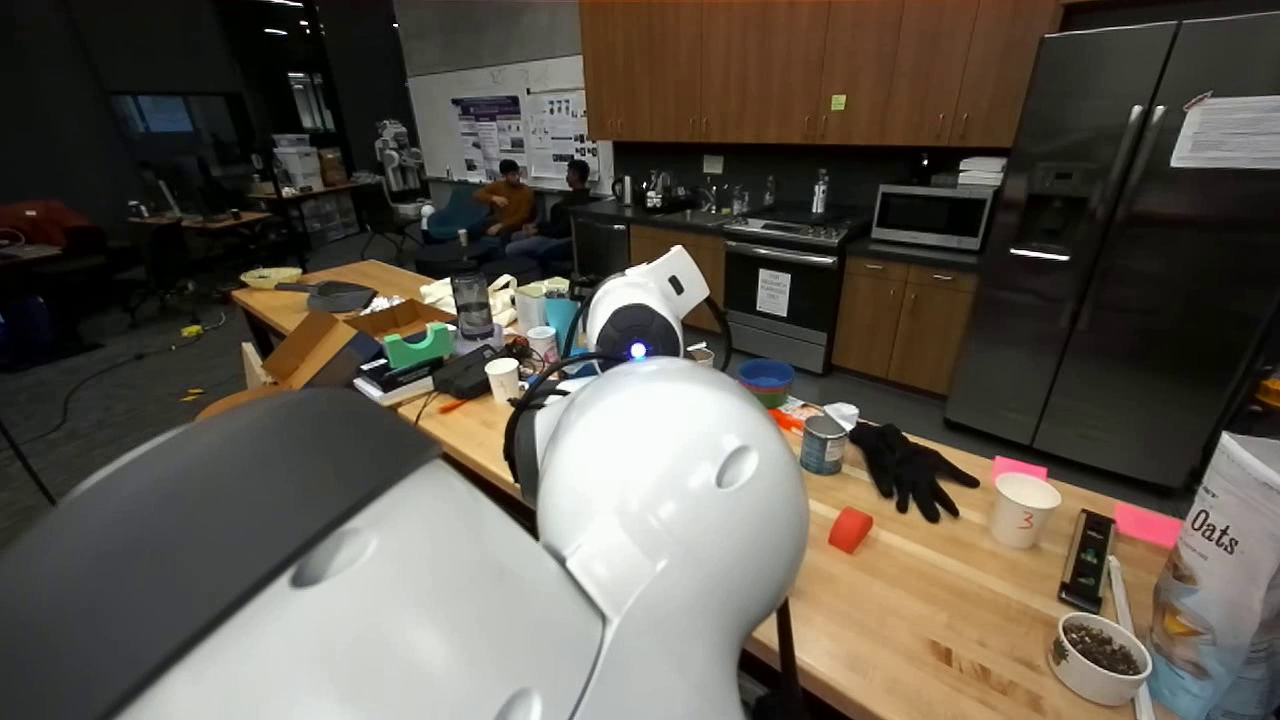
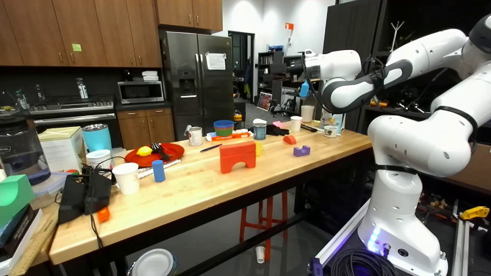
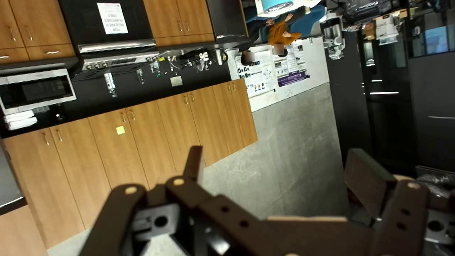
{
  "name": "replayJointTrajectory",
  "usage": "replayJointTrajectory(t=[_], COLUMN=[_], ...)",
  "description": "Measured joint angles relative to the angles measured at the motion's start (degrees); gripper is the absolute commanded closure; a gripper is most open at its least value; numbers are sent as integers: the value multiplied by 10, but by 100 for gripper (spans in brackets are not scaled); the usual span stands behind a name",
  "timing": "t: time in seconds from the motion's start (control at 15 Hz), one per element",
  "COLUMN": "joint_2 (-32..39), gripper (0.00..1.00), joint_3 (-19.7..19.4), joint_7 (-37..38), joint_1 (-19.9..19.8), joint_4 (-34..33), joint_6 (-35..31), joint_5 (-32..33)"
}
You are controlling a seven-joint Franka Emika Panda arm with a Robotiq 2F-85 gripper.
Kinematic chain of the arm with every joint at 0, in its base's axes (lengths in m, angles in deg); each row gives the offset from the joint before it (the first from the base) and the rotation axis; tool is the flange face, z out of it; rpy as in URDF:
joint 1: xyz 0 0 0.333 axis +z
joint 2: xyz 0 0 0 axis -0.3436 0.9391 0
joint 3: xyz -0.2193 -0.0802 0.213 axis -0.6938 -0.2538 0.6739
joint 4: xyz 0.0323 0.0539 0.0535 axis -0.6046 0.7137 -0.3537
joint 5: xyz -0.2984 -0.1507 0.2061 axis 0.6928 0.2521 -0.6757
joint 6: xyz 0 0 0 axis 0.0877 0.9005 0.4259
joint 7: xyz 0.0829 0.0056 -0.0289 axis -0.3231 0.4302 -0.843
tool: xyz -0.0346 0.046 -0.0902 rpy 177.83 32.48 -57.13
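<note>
While the arm [image 2: 425, 51] reaches out above table height, its gripper [image 3: 278, 165] is listed as empty: jaws spread wide apart in the air, nothing held, nothing touched. Nearest item: cannot be told; the red arch [image 2: 226, 164] stands well below it on the table [image 2: 191, 188].

Positions by clock face in an exterior view, red arch at the centre:
- Red arch, one, upright; red slab [image 2: 238, 148] resting on its top.
- Gripper, raised, one o'clock.
- Yellow block [image 2: 259, 148], one, partly hidden, just beside, between two and three o'clock.
- Red half-round block [image 2: 290, 140], one, same bearing, farther out.
- Purple block [image 2: 302, 151], one, notch upward, three o'clock.
- Blue cylinder [image 2: 158, 171], one, upright, between eight and nine.
- Red plate [image 2: 177, 150], one, bearing a lemon [image 2: 144, 151] and black utensils [image 2: 164, 153], nine o'clock.
- Dark pen [image 2: 211, 148], one, between nine and ten.
- White container [image 2: 195, 137], one, near ten.
- Nested bowls [image 2: 224, 129], blue over green, eleven o'clock.
- Grey tin [image 2: 259, 131], one, between one and two.
- Black glove [image 2: 277, 129], one, two o'clock.

Wrist view, scene inverted, from mid-view: wooden cabinets [image 3: 142, 138], between eight and nine; microwave [image 3: 37, 89], between nine and ten; whiteboard [image 3: 291, 93] with posters [image 3: 289, 64], between one and two.
</note>
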Motion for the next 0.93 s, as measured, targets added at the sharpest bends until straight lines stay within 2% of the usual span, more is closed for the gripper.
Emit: replayJointTrajectory(t=[0.33,0.47,0.73,0.93], joint_2=[0,-2,-23,-51], gripper=[0,0,0,0], joint_3=[0,11,78,126], joint_7=[-11,-29,-44,-52], joint_1=[3,-3,-15,-7], joint_4=[-1,-4,-18,-26], joint_6=[-1,-1,39,90], joint_5=[6,23,71,86])
